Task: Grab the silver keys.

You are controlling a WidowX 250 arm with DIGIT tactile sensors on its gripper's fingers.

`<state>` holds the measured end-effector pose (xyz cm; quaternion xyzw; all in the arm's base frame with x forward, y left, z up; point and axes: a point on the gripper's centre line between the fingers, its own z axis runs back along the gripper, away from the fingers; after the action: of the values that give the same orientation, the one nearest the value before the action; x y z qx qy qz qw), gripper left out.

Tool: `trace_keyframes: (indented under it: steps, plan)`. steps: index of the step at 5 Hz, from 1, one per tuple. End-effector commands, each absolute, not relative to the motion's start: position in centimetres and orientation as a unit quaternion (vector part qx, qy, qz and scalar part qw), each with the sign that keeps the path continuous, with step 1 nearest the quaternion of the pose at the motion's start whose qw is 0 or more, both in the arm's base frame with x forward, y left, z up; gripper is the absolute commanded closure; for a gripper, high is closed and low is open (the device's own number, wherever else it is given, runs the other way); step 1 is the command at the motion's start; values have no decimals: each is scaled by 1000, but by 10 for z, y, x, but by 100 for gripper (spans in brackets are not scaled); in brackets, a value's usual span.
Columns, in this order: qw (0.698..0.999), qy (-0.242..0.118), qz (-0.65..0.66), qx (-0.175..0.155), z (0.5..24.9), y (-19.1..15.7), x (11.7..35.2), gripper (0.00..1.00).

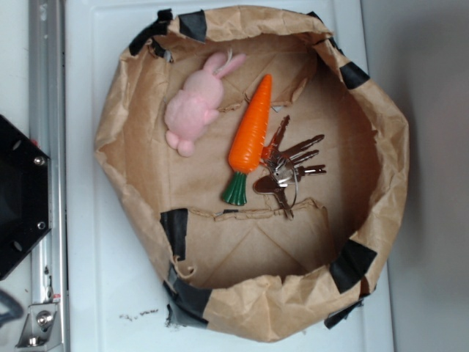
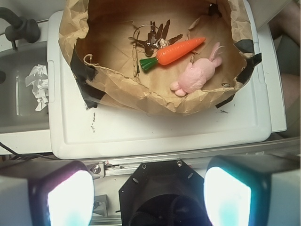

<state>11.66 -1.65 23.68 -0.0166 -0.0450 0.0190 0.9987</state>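
Note:
The silver keys (image 1: 289,165) lie fanned out on a metal ring on the floor of a brown paper bag (image 1: 132,139), right beside the orange toy carrot (image 1: 251,136). In the wrist view the keys (image 2: 153,36) sit near the top of the frame, just behind the carrot (image 2: 176,50). My gripper (image 2: 149,195) is open, far back from the bag, above the black robot base (image 2: 157,193). Its two fingers (image 2: 70,197) stand wide apart with nothing between them. The gripper is out of the exterior view.
A pink plush bunny (image 1: 196,104) lies left of the carrot inside the bag. The bag's rolled rim, patched with black tape (image 1: 174,229), stands up around everything. The bag rests on a white lid (image 2: 141,136). A metal rail (image 1: 45,88) runs along the left.

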Motion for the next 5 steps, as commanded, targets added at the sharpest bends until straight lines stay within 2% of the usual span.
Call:
trace_keyframes:
  steps: [1, 2, 3, 4, 5]
  plan:
    - [999, -45, 19, -17, 237, -16, 117, 0]
    - [997, -74, 11, 9, 230, -17, 142, 0]
    - [997, -64, 31, 33, 223, -14, 162, 0]
    - [996, -81, 8, 47, 212, -10, 179, 0]
    - [995, -77, -35, 50, 199, -9, 195, 0]
